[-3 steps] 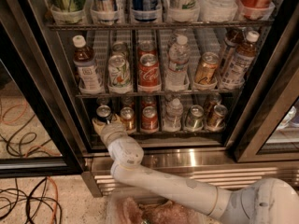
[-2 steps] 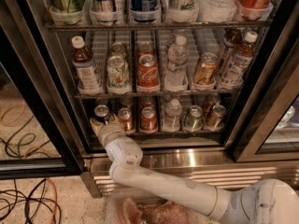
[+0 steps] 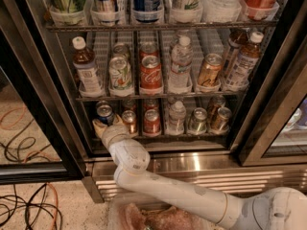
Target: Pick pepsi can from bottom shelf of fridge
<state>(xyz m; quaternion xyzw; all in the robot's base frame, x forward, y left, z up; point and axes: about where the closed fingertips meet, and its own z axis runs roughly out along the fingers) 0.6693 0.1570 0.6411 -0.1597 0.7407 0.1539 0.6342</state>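
The pepsi can (image 3: 104, 112), blue with a silver top, stands at the far left of the bottom shelf (image 3: 192, 137) of the fridge (image 3: 268, 104). My gripper (image 3: 106, 126) reaches into that left lane, right at the can's lower front, and hides its base. The white arm (image 3: 129, 157) rises from the lower right, over the steel base, to the shelf.
Right of the pepsi can stand a gold-brown can (image 3: 128, 120), a red Coca-Cola can (image 3: 151, 121), a water bottle (image 3: 176, 116) and two more cans (image 3: 197, 120). The black door frame (image 3: 48, 109) is close on the left. The slatted steel base (image 3: 206, 164) lies below. Cables (image 3: 19, 210) lie on the floor.
My gripper has moved slightly up and left, closer in on the pepsi can's base. The pepsi can has moved up a little; the other cans have not moved.
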